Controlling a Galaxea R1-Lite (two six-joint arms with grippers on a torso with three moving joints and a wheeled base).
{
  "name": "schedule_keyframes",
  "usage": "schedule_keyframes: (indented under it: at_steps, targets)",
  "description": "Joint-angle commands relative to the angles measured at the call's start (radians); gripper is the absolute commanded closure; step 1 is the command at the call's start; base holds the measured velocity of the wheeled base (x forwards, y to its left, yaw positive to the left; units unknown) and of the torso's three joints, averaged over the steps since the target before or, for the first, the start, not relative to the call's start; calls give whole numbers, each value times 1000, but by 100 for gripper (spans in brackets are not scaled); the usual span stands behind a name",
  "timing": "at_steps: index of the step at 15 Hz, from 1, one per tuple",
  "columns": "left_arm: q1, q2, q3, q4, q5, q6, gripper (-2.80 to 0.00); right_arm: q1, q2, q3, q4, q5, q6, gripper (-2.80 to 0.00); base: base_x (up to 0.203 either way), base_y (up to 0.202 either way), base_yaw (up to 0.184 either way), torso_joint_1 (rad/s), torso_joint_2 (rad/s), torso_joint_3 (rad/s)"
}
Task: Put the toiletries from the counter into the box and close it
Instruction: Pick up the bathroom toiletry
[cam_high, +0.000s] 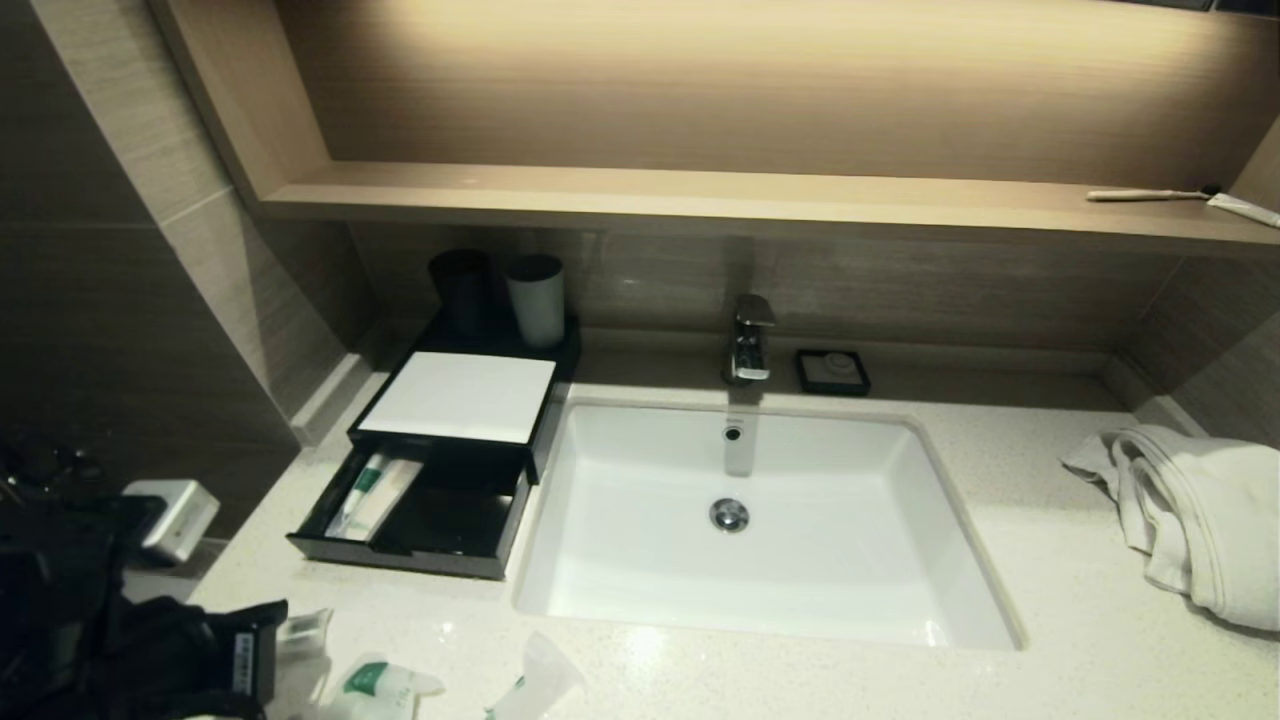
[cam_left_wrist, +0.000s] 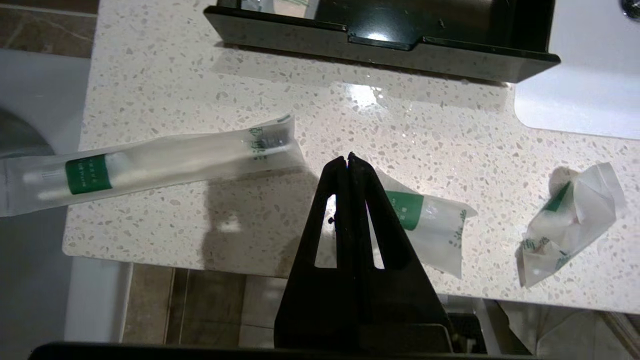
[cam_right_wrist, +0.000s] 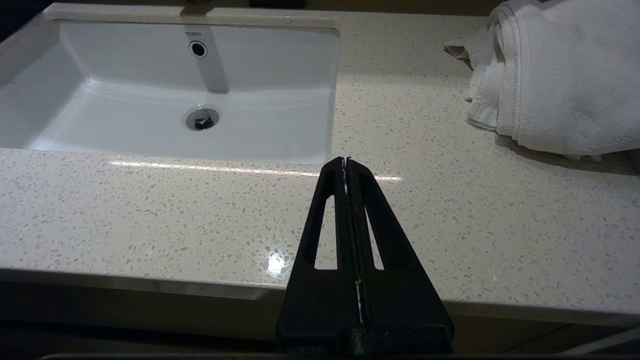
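The black box (cam_high: 455, 398) with a white top stands left of the sink. Its drawer (cam_high: 410, 545) is pulled out and holds two packets (cam_high: 372, 492). Three clear packets with green labels lie on the counter in front of it: a long toothbrush packet (cam_left_wrist: 150, 167), a small packet (cam_left_wrist: 430, 220) and a crumpled packet (cam_left_wrist: 570, 220). My left gripper (cam_left_wrist: 348, 156) is shut and empty, hovering above the counter between the long and small packets; it partly hides the small one. My right gripper (cam_right_wrist: 346, 160) is shut and empty over the counter's front edge, right of the sink.
The white sink (cam_high: 740, 520) with its faucet (cam_high: 750, 340) fills the middle. Two cups (cam_high: 535, 298) stand behind the box, with a soap dish (cam_high: 832, 371) nearby. A folded white towel (cam_high: 1195, 515) lies at the right. A toothbrush (cam_high: 1150, 195) lies on the shelf.
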Motion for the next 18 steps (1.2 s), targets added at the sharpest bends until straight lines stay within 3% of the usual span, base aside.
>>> schedule_keyframes:
  at_steps: [1,5,9,14,18]
  targets:
    - [-1,-5,15,-1,-45,-11,0,0,0,0,0,1,0,0,0,0,0,0,0,0]
    - [-37,-37,15,48,-218,-13,0,0,0,0,0,1,0,0,0,0,0,0,0,0]
    - [-47,-5,18,81,-295,-8,0,0,0,0,0,1,0,0,0,0,0,0,0,0]
    - [-46,83,29,78,-300,-3,0,0,0,0,0,1,0,0,0,0,0,0,0,0]
    - [-46,156,32,75,-297,38,0,0,0,0,0,1,0,0,0,0,0,0,0,0]
